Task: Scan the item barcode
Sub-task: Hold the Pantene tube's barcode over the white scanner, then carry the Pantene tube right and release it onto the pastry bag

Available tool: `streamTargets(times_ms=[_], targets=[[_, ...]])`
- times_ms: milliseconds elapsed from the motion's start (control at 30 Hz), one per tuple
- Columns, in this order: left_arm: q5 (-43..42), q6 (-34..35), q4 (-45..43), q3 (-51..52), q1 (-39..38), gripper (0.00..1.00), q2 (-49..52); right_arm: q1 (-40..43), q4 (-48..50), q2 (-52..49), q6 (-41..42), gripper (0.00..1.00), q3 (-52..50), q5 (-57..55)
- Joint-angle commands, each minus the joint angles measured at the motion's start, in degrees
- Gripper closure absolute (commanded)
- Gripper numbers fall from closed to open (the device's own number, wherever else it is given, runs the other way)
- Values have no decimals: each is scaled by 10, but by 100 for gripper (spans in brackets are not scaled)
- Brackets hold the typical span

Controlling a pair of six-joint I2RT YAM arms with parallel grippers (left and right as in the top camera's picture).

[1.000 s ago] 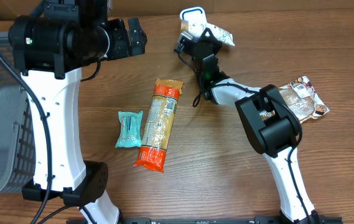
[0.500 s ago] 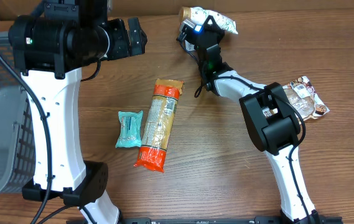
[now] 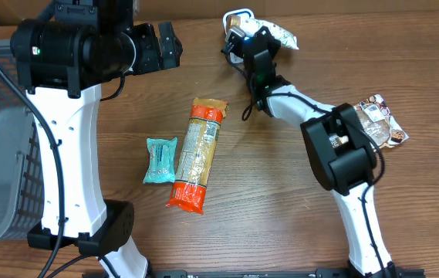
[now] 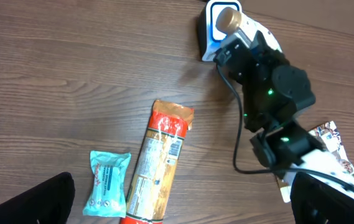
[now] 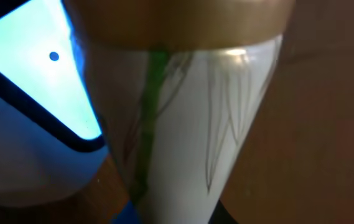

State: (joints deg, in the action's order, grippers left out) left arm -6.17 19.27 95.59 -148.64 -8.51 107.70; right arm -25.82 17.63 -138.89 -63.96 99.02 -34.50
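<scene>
Our right hand [image 3: 254, 38] is clenched on the white packet [image 3: 281, 34], holding it at the far edge of the counter [image 3: 281, 193], with its gold end just above the glowing scanner [image 3: 237, 15]. From above, the packet's long axis runs roughly left to right: the gold end points left over the scanner and the white end trails off to the right, dipping a little. In the right wrist view the packet [image 5: 183, 112] fills the picture, gold band at the top and the body narrowing down toward our hand, with the lit scanner window [image 5: 33, 81] just beside it on the left. We cannot find a barcode on the face we see. We judge the packet light, soft and crinkly, with a glossy film that may slip or buckle, so a pinch across the flat middle suits it, leaving both ends free to turn toward the window. Our left hand [image 3: 169, 46] hangs released, fingers spread wide, well apart from the packet, above the long orange bag [image 3: 196, 154] and the small teal pouch [image 3: 160, 160].
</scene>
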Motion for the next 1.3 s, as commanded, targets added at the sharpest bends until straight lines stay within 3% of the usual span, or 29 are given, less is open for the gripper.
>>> streamTargets(times_ms=[0, 133, 233, 433, 567, 633, 833, 1267], targets=[[4, -9, -2, -3, -1, 1, 6, -1, -57, 148, 102, 96, 21, -32], [4, -9, -2, -3, -1, 1, 6, -7, -199, 242, 216, 96, 21, -34], [4, -9, -2, -3, -1, 0, 6, -9, -336, 323, 379, 96, 21, -12], [4, -9, -2, -3, -1, 0, 6, 28, -635, 474, 717, 96, 21, 265], [4, -9, -2, -3, -1, 1, 6, 101, -800, 518, 760, 96, 19, 446], [4, -9, -2, -3, -1, 1, 6, 136, -840, 518, 760, 96, 8, 478], [4, -9, -2, -3, -1, 0, 6, 247, -828, 501, 790, 96, -106, 508], [4, -9, -2, -3, -1, 1, 6, 440, -515, 499, 867, 96, -454, 522]])
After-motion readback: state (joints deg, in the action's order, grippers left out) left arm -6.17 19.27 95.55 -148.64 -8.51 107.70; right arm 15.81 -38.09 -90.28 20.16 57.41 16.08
